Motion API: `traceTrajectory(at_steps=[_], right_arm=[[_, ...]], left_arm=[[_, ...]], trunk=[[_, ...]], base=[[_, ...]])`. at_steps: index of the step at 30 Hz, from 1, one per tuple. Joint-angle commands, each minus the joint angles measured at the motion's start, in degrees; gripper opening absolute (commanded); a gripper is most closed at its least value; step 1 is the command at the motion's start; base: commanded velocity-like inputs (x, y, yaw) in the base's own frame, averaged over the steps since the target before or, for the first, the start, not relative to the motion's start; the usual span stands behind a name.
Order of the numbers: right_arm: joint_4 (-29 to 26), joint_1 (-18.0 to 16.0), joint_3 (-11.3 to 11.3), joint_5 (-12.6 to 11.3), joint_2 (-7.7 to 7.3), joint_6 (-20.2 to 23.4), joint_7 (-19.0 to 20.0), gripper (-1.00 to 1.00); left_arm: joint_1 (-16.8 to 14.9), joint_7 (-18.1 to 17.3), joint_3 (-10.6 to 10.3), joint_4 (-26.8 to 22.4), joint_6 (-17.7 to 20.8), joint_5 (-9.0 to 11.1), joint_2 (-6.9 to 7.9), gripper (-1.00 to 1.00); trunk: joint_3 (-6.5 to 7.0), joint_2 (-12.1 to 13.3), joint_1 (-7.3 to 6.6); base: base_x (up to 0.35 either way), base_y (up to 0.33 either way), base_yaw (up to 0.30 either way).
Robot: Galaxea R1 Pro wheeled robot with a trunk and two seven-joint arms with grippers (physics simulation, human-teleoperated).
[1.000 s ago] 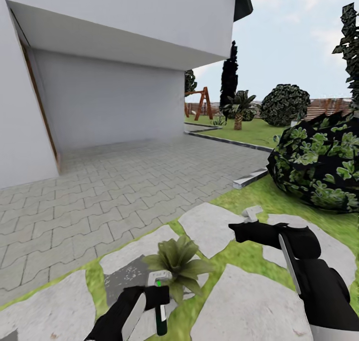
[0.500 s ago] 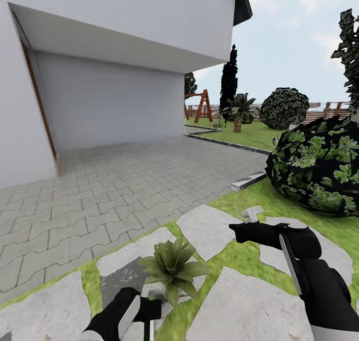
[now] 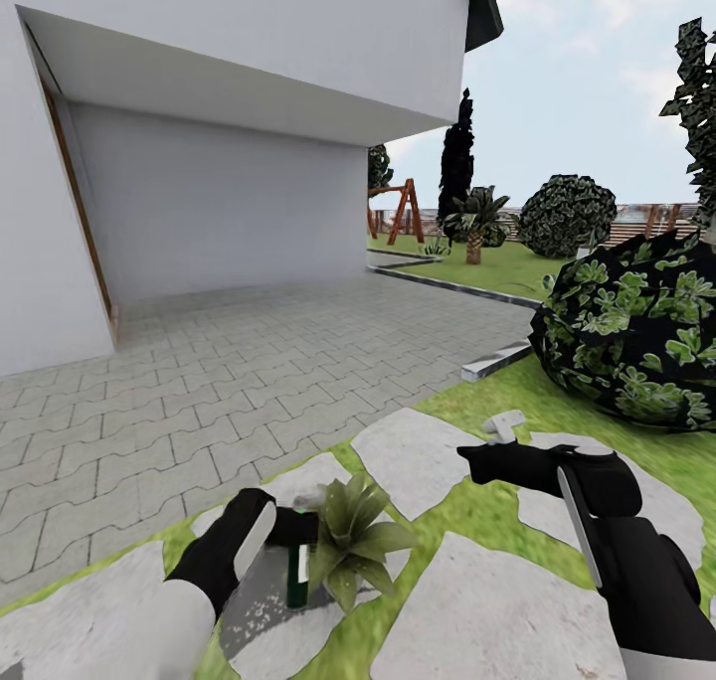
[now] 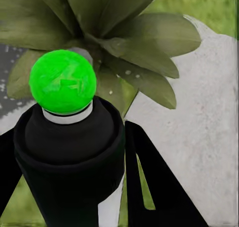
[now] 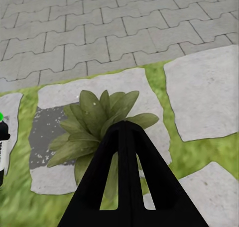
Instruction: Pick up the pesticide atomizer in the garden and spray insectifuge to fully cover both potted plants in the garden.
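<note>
Left gripper (image 3: 298, 541) clamping the pesticide atomizer (image 3: 296, 573) just left of a potted plant (image 3: 353, 541) sitting on a stepping stone (image 3: 261, 600), whitish insectifuge specks (image 3: 261, 605) dotting that stone's darkened patch, right gripper (image 3: 475, 459) hanging closed and empty over another stepping stone (image 3: 418, 461), a dark bush (image 3: 631, 337) beyond

Olive-green potted plant (image 3: 353, 539), dark green pesticide atomizer (image 3: 297, 573) with bright green tip, grey speckled stepping stone (image 3: 261, 600)

Dark green pesticide atomizer (image 3: 297, 573) upright in left claw (image 3: 298, 529), beside potted plant (image 3: 355, 541) on stepping stone
</note>
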Motion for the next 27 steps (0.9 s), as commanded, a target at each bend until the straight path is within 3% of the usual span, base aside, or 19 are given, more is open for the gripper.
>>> traceTrajectory(at_steps=[1,6,10,18,25,27], right_arm=[[-0.1,-0.1,0.0,0.6,-0.02,0.2,0.6,-1.00],[-0.1,-0.2,0.0,0.6,-0.05,0.2,0.6,-1.00],[-0.1,-0.2,0.0,0.6,-0.12,0.2,0.6,-1.00],[-0.1,-0.2,0.0,0.6,-0.06,0.2,0.6,-1.00],[-0.1,-0.2,0.0,0.6,0.00,0.2,0.6,-1.00],[-0.1,-0.2,0.0,0.6,0.02,0.2,0.6,-1.00]], left_arm=[[-0.9,-0.2,0.0,0.0,2.3,-0.4,-0.07,-1.00],[-4.4,0.0,0.0,1.4,8.8,-0.4,-0.40,-1.00],[-6.6,0.4,0.0,9.1,10.1,-0.4,-0.48,-1.00],[-7.1,-0.1,-0.1,20.5,1.1,-0.5,0.15,-1.00],[-6.2,-0.4,-0.2,25.0,-7.5,-0.4,0.22,-1.00],[-5.6,-0.6,-0.5,25.8,-12.0,-0.8,-0.36,-1.00]], trunk=[[-0.07,0.0,-0.01],[-0.07,0.0,-0.01],[-0.07,0.0,-0.01],[-0.07,0.0,-0.01],[-0.07,0.0,-0.01],[-0.07,0.0,-0.01]], base=[[0.000,0.000,0.000],[0.000,0.000,0.000],[0.000,0.000,0.000],[0.000,0.000,0.000],[0.000,0.000,0.000],[-0.029,-0.004,0.000]])
